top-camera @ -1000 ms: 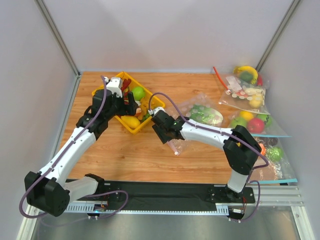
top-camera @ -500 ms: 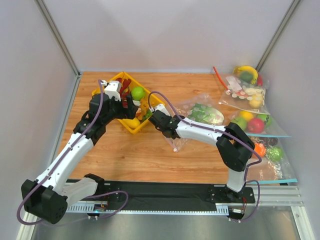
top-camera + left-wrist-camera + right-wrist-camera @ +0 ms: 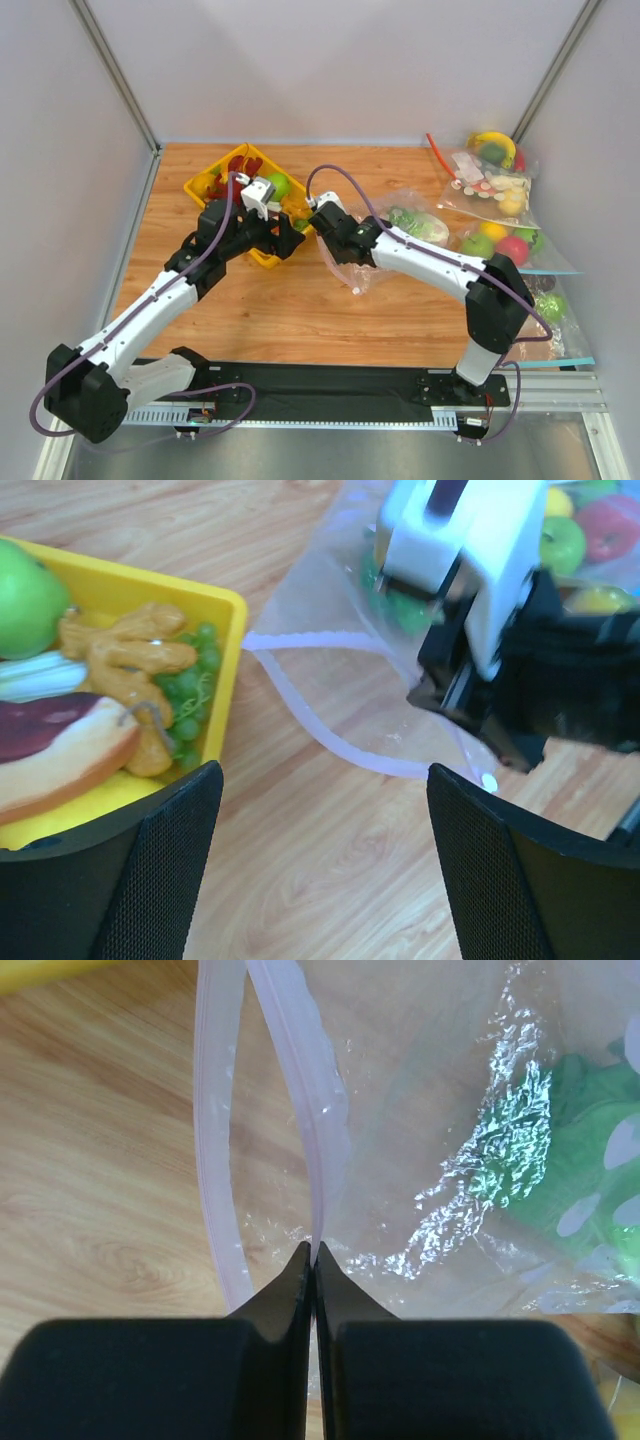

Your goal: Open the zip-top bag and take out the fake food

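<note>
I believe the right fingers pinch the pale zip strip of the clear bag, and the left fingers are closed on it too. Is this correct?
Not fully. The left wrist view shows the left fingers open, holding nothing. The right fingers do pinch the pale zip strip of the clear bag.

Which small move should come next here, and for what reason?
Probably the open left gripper should advance into the mouth of the bag, toward the lettuce. The right gripper is shut on one zip strip, and the other strip bows away from it, so the mouth looks open. The lettuce lies inside.
</note>
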You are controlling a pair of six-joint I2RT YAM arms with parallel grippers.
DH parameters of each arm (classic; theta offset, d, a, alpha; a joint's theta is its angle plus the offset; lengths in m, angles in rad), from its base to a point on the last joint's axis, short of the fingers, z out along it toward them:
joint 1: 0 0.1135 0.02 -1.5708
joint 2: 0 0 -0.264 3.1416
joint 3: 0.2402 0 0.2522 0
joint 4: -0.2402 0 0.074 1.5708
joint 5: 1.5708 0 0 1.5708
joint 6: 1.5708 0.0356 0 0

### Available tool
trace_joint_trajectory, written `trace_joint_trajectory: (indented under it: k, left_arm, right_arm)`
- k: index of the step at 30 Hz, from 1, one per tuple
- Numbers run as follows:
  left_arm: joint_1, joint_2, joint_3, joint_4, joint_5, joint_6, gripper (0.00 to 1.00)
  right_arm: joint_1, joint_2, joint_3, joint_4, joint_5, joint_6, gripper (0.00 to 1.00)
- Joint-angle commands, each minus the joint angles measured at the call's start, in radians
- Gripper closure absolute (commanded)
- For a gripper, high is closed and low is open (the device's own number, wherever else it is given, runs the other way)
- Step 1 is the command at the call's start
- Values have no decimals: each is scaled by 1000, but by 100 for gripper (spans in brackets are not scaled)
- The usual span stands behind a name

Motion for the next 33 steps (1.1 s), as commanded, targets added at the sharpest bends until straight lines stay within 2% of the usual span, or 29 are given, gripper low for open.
trace_joint_trajectory:
  k: [1, 3, 4, 10, 18, 21, 23, 24, 26, 33]
  left_arm:
    - [-6, 5, -37, 155, 150, 28, 12]
    - [-17, 11, -51, 177, 188, 26, 17]
    - [-26, 20, -55, 198, 196, 23, 23]
    - [-92, 95, -22, 260, 219, 17, 36]
    - [-141, 258, 43, 314, 179, 5, 37]
    - [-160, 310, 51, 344, 148, 12, 35]
    - [-172, 344, 54, 360, 142, 12, 29]
    - [-178, 354, 54, 383, 144, 11, 22]
    - [-201, 377, 49, 418, 138, 9, 15]
    - [-241, 480, 43, 556, 58, -47, 7]
  right_arm:
    - [-6, -108, 64, -23, -71, -9, 100]
    - [-12, -120, 76, -38, -84, 2, 100]
    - [-14, -132, 84, -50, -99, 5, 100]
    - [-15, -178, 116, -44, -185, 26, 100]
    - [-15, -247, 156, -36, -292, 46, 100]
    - [-15, -278, 159, -26, -323, 58, 100]
    - [-15, -293, 158, -12, -349, 69, 100]
    - [-15, -304, 159, -9, -366, 72, 100]
    - [-15, -312, 159, 8, -381, 87, 100]
    - [-15, -321, 142, 72, -495, 135, 100]
